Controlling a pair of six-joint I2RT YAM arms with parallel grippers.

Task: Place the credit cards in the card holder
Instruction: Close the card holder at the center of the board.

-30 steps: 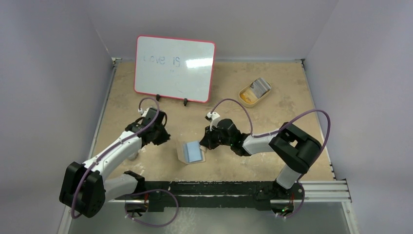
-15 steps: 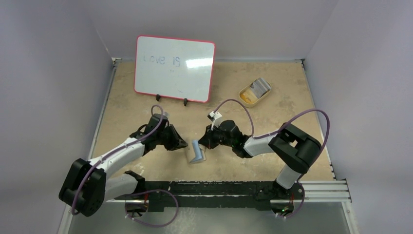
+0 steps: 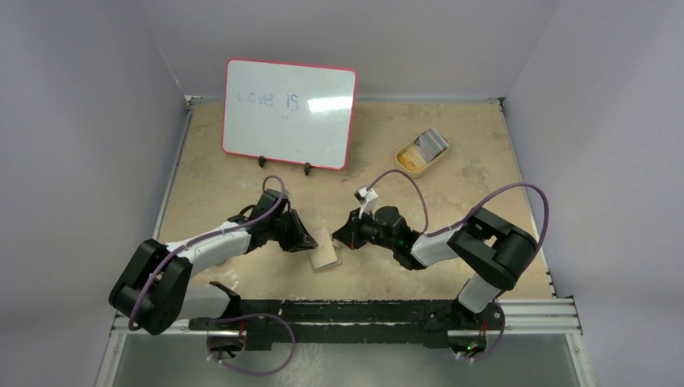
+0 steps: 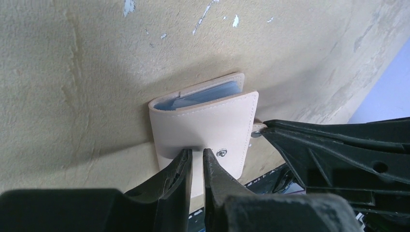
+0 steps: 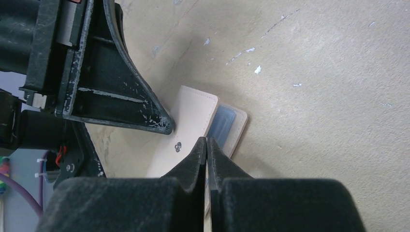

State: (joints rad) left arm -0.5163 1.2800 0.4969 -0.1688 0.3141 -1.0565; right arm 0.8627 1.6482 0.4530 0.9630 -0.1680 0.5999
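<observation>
The tan card holder [image 3: 325, 256] lies folded shut at the table's near middle. Bluish-grey plastic sleeves [image 4: 208, 94] peek from between its flaps, and they also show in the right wrist view [image 5: 222, 123]. My left gripper [image 3: 309, 242] is shut, with only a thin gap and nothing between the fingers; its tips [image 4: 197, 152] rest on the card holder's top flap [image 4: 203, 125] next to the snap stud. My right gripper [image 3: 339, 235] is shut at the card holder's right edge [image 5: 207, 141], seemingly pinching the snap tab [image 4: 256, 131].
A red-rimmed whiteboard [image 3: 289, 113] stands at the back left. A tan oval dish [image 3: 421, 151] holding a few small items sits at the back right. The black rail [image 3: 363, 310] runs along the near edge.
The card holder was open with its blue-grey inside showing; my left gripper swung right and pushed the left flap over, folding it shut. My right gripper stayed at the right edge.
</observation>
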